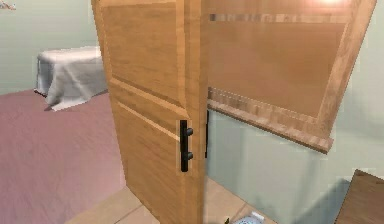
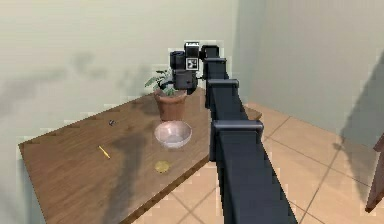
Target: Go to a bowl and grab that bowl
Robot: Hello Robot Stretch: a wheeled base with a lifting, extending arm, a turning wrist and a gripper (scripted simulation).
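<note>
A pale, see-through bowl (image 2: 172, 135) stands on a wooden table (image 2: 70, 165) in the arm side view, near the table's right edge. The dark arm (image 2: 232, 130) rises from the bottom edge past the bowl's right side. The gripper (image 2: 174, 68) is at the arm's far end, left of the white marker squares, above and beyond the bowl. A potted plant (image 2: 171, 98) in a reddish pot stands right at and behind the gripper, so I cannot tell whether it holds anything.
On the table lie a yellow pencil (image 2: 102, 152) and a small yellow round thing (image 2: 161, 166). The forward view has a wooden door (image 1: 150, 90) with a black handle (image 1: 186, 146) close ahead, a white-covered bed (image 1: 70, 75) at far left, and dark wooden furniture (image 1: 362, 200) at lower right.
</note>
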